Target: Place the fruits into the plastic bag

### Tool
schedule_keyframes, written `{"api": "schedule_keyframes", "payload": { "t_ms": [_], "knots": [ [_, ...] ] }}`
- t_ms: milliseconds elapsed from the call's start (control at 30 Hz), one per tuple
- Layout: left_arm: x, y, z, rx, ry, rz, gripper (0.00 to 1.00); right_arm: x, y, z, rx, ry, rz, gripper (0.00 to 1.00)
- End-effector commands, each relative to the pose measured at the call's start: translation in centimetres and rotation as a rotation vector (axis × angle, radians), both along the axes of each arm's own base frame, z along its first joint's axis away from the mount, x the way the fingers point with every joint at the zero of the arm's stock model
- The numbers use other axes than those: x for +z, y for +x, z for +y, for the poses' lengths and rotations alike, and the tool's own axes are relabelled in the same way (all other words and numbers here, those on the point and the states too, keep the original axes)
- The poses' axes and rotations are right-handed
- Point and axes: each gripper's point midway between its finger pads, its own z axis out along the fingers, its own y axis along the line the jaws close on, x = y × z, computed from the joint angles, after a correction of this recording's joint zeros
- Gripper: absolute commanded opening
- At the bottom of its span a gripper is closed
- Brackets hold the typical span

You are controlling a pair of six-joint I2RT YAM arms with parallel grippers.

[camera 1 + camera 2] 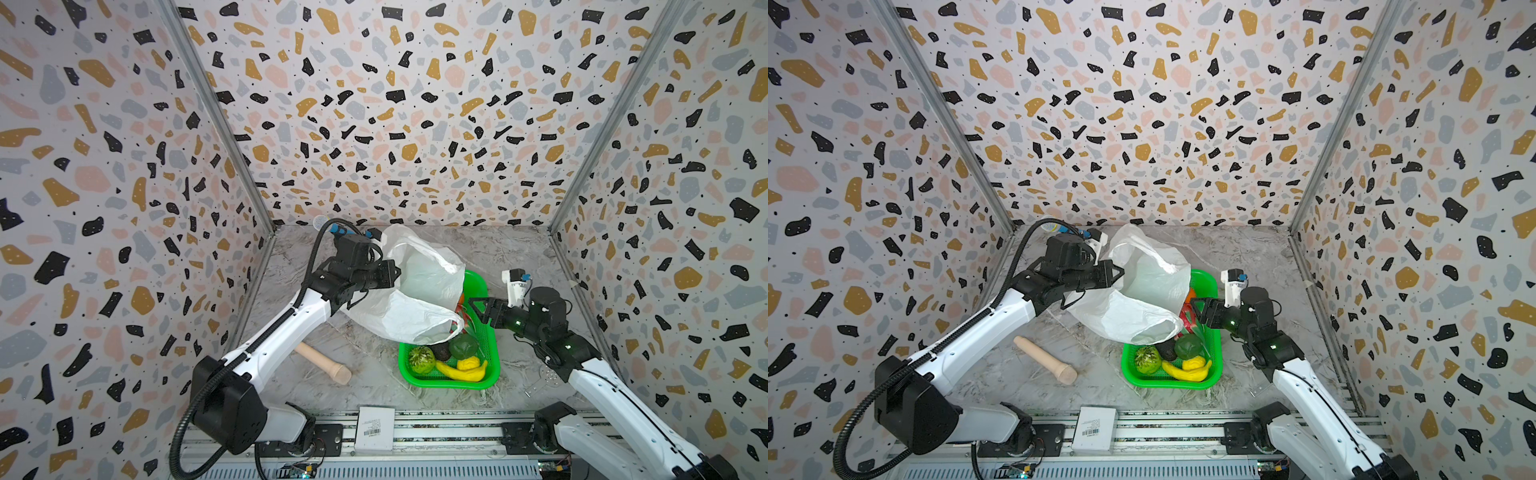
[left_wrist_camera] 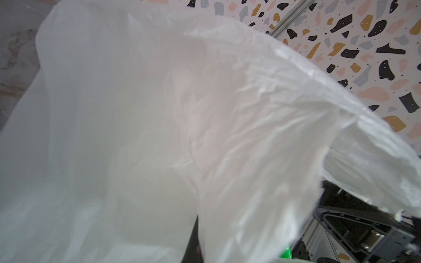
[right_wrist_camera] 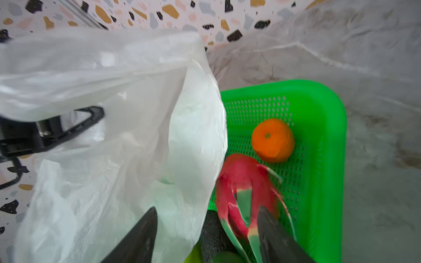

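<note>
Marble table; left end effector grips plastic bag

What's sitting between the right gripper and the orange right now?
The dragon fruit, lying in the green basket just ahead of the open right gripper, with the orange beyond it; the right wrist view shows this.
</note>
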Motion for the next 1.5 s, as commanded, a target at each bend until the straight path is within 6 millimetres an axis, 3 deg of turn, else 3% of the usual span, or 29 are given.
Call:
{"api": "schedule_keyframes", "payload": {
  "t_ms": [0,333,400,567,600,933,1100,1233,1467],
  "knots": [
    [1.8,-0.2,-0.4,-0.016,-0.062,-0.039,0.0,1.4,0.4,2.0,0.056,0.08,-0.035,0.69],
    [2.2,-0.8,-0.1,-0.018,-0.068,-0.055,0.0,0.3,2.2,4.9,0.116,0.082,-0.049,0.64],
    [2.3,-0.8,-0.1,-0.017,-0.069,-0.058,0.0,0.3,2.4,5.4,0.126,0.101,-0.049,0.53],
    [1.9,-0.4,0.9,0.042,-0.03,-0.043,0.0,0.5,2.4,6.5,0.155,0.142,-0.041,0.04],
    [1.8,-0.3,1.4,0.063,-0.014,-0.041,0.0,0.3,2.4,6.4,0.149,0.136,-0.034,0.0],
    [1.0,-0.5,6.2,0.216,0.148,-0.003,0.0,-1.9,5.0,2.8,0.053,-0.079,0.066,0.0],
    [1.8,-0.9,5.2,0.165,0.033,0.046,0.0,-3.1,6.3,1.6,0.023,-0.183,0.108,0.0],
    [2.9,-1.1,4.1,0.121,-0.051,0.069,0.0,-3.1,6.8,2.0,0.048,-0.202,0.112,0.02],
    [2.7,-0.3,5.0,0.176,-0.016,0.044,0.0,1.0,7.0,2.7,0.075,-0.16,0.038,0.57]
  ]
}}
